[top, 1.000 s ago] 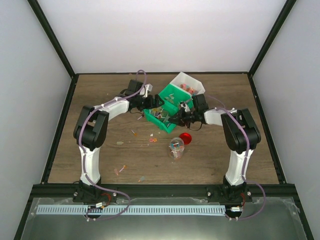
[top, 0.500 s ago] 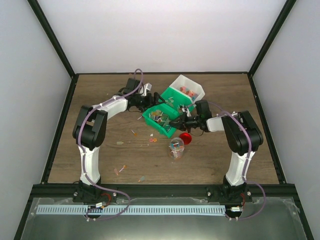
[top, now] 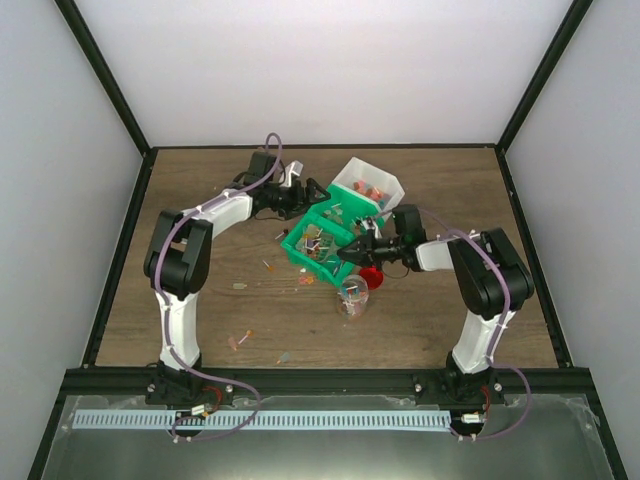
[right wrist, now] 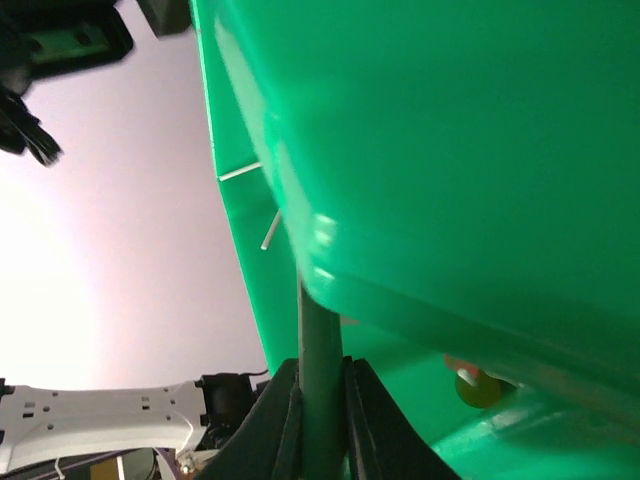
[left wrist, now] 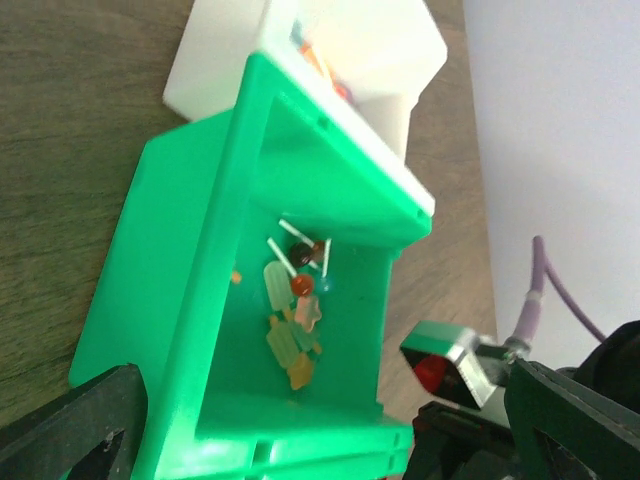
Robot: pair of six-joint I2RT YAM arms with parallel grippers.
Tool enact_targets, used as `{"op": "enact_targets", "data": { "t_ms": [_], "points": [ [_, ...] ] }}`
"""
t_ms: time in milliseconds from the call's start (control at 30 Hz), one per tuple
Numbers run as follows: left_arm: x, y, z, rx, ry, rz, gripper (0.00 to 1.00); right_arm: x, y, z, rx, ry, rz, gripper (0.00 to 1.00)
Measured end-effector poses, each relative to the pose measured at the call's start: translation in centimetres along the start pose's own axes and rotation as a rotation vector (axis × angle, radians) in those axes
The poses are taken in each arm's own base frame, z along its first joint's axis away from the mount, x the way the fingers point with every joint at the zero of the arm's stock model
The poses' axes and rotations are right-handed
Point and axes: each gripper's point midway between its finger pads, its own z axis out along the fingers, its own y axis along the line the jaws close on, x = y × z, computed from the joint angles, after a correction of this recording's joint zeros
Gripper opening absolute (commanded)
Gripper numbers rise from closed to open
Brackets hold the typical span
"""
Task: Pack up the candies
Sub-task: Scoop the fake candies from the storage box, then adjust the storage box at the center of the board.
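Note:
A green bin (top: 318,240) stands on the table, its near corner near a clear jar (top: 351,296). Several candies (left wrist: 292,320) lie inside the green bin, and more candies (top: 302,280) are scattered on the wood. My right gripper (top: 350,252) is shut on the handle of a green scoop, which the right wrist view shows pinched between the fingers (right wrist: 285,420). My left gripper (top: 308,195) stands wide open at the bin's far end. In the left wrist view the bin (left wrist: 250,300) sits between the left gripper's (left wrist: 325,440) spread fingers, with a gap on the right side.
A white bin (top: 368,183) with more sweets leans against the green bin's far side. A round red lid (top: 371,277) lies beside the jar. Loose sweets (top: 240,340) lie near the front left of the table.
The green bin has slid toward the near side. The left gripper has drawn back slightly toward the far side, still open.

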Motion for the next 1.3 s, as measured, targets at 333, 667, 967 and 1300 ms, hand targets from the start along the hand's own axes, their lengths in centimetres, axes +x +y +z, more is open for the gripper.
{"op": "enact_targets", "data": {
  "t_ms": [333, 667, 967, 1300],
  "points": [
    [-0.9, -0.2, -0.6, 0.02, -0.015, 0.0, 1.0, 2.8, -0.2, -0.7, -0.032, 0.039, 0.0, 0.01],
    [-1.1, 0.0, -0.8, 0.018, -0.021, -0.002, 1.0, 3.1, 1.7, -1.8, -0.078, 0.031, -0.052, 0.01],
    [-1.9, -0.7, -2.0, 0.024, -0.049, 0.006, 1.0, 3.4, 1.3, -3.7, -0.083, 0.013, -0.037, 0.01],
    [-2.7, -2.5, -4.1, 0.032, -0.086, 0.027, 1.0, 3.6, 2.4, -4.9, -0.116, 0.017, -0.052, 0.01]
  ]
}}
